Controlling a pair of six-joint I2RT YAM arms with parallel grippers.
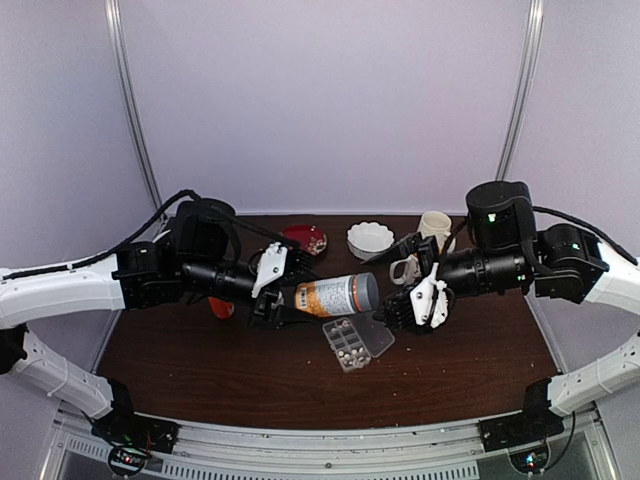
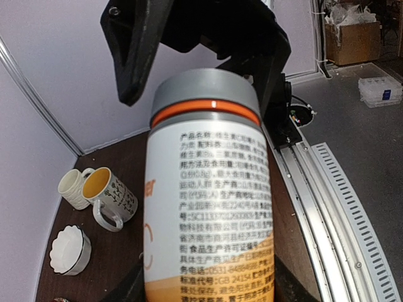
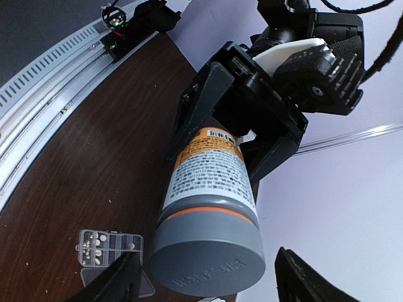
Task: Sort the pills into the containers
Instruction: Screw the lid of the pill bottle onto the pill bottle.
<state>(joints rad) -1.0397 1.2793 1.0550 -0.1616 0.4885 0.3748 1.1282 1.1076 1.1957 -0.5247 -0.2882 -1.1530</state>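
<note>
Top view: left pincer (image 1: 288, 302) clamped on the body of an orange-and-white bottle (image 1: 335, 296), held level over the worktop (image 1: 200, 370), gray cap toward the right pincer (image 1: 402, 312). The clear organizer box (image 1: 338, 352) lies under the cap, with pills (image 1: 349, 344) in its compartments (image 1: 352, 338).

Right wrist view only: right pincer's fingers (image 3: 113, 283) spread wide either side of the cap, touching nothing. One finger hides part of the box.

Left wrist view only: two mugs (image 2: 101, 192) and a white scalloped bowl (image 2: 69, 250). The box is out of frame.

Label: dense Chinese print, "GB" and "0531" legible, with a barcode near the base. Cap embossing unreadable. Pill count unclear.
</note>
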